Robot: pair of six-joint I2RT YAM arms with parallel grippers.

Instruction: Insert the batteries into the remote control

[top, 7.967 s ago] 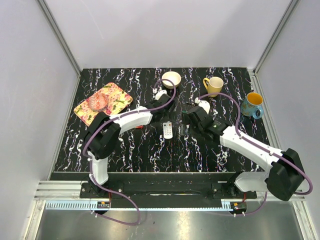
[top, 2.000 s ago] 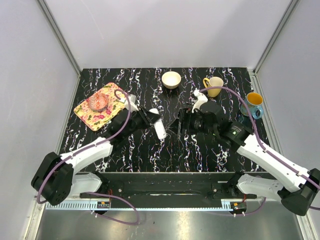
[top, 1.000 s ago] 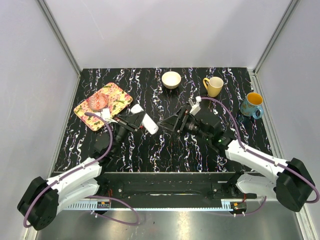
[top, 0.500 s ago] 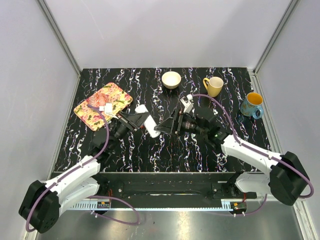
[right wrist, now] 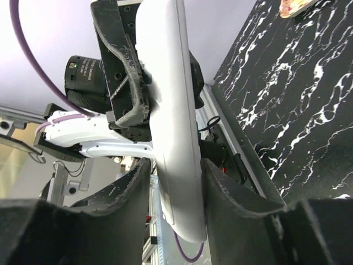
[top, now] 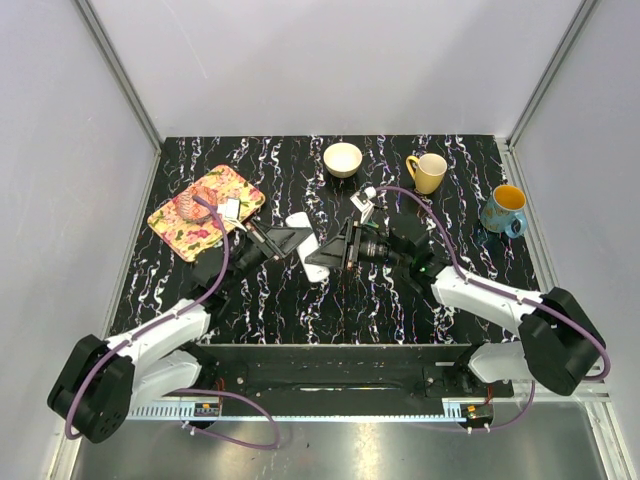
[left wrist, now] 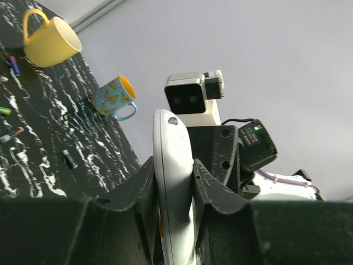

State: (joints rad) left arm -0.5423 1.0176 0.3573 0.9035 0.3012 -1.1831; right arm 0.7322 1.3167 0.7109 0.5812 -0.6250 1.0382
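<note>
1. One remote control (top: 299, 221) is held above the table (top: 290, 160), between two grippers.
2. The left gripper (top: 290, 238) is clamped on the remote control. The right gripper (top: 325, 250) is closed on its other end.
3. Beyond the grippers are one yellow mug (top: 428, 172), one blue mug (top: 503, 209), one bowl (top: 343, 159) and one floral tray (top: 235, 190).
4. The table is black and marbled. The walls (top: 330, 60) are plain grey.

Middle blocked, room left at the front

The middle of the bench (top: 300, 310) is blocked by the left tool (top: 287, 240) and the right tool (top: 324, 252), which are both closed on the remote control (top: 299, 222), held up between them. The left side is taken up by a flowered tray (top: 240, 195). Along the back a bowl (top: 343, 159), a yellow mug (top: 427, 172) and a blue mug (top: 503, 209) are set apart, with gaps between. Bare bench is seen in front of the tools.
</note>
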